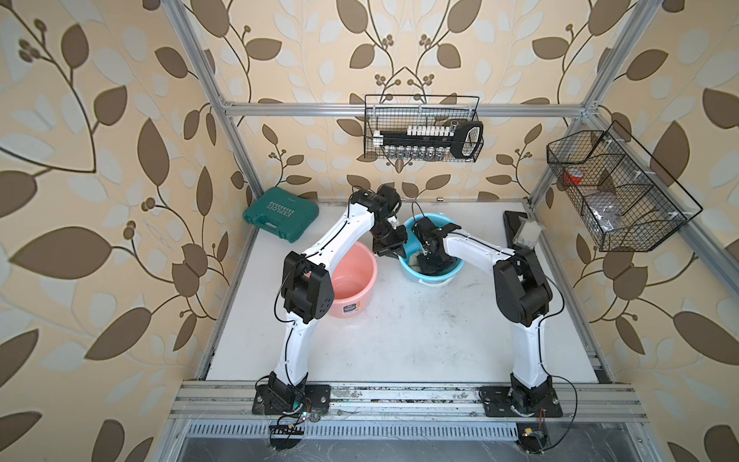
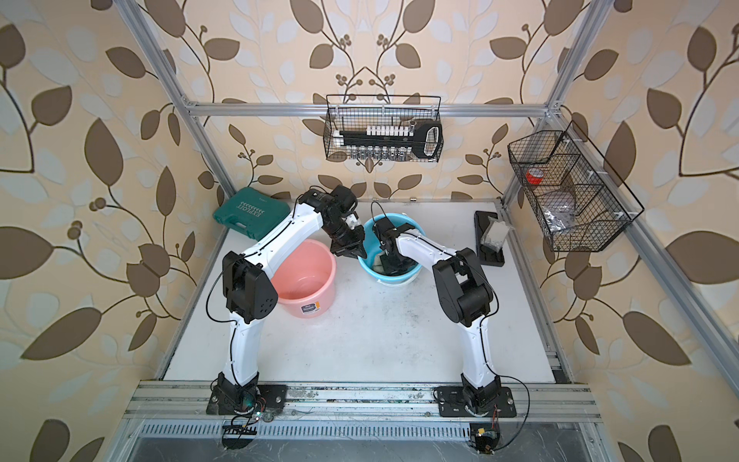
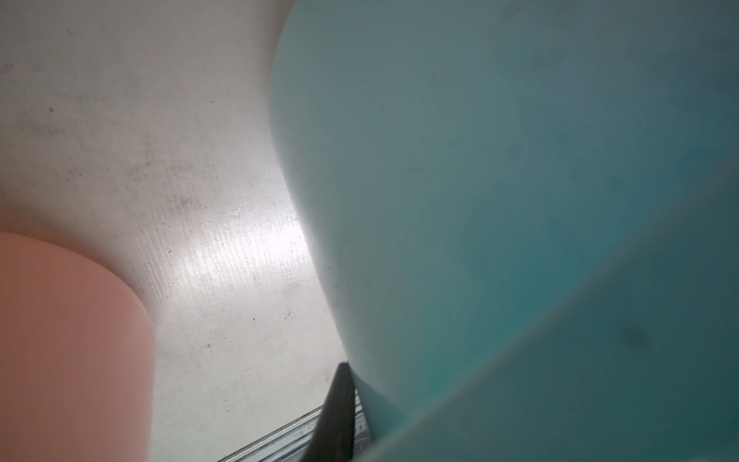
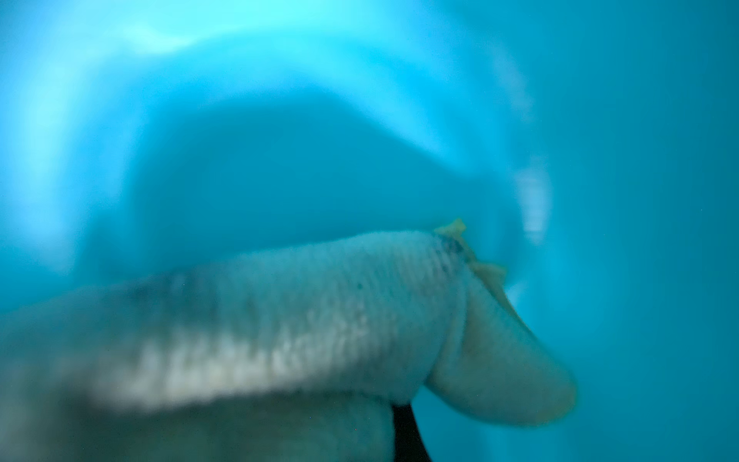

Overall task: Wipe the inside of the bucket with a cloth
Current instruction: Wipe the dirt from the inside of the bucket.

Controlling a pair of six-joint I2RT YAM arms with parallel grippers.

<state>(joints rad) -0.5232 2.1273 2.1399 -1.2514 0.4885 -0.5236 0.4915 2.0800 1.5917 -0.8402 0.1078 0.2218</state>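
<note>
1 blue bucket (image 1: 448, 272) holds the cloth (image 4: 280, 320), near 1 pink bucket (image 1: 356, 276).

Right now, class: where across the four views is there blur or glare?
Right wrist view: cloth and blue bucket blurred, glare streaks on the plastic; left wrist view: bucket side out of focus, glare on the table; both top views: sharp.

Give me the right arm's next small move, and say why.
Probably sweep the cloth sideways along the inner wall of the blue bucket. The right end effector is down inside it, shut on the cloth, and the left end effector looks clamped on the rim to steady it, so nothing seems to hinder a wiping stroke.
</note>
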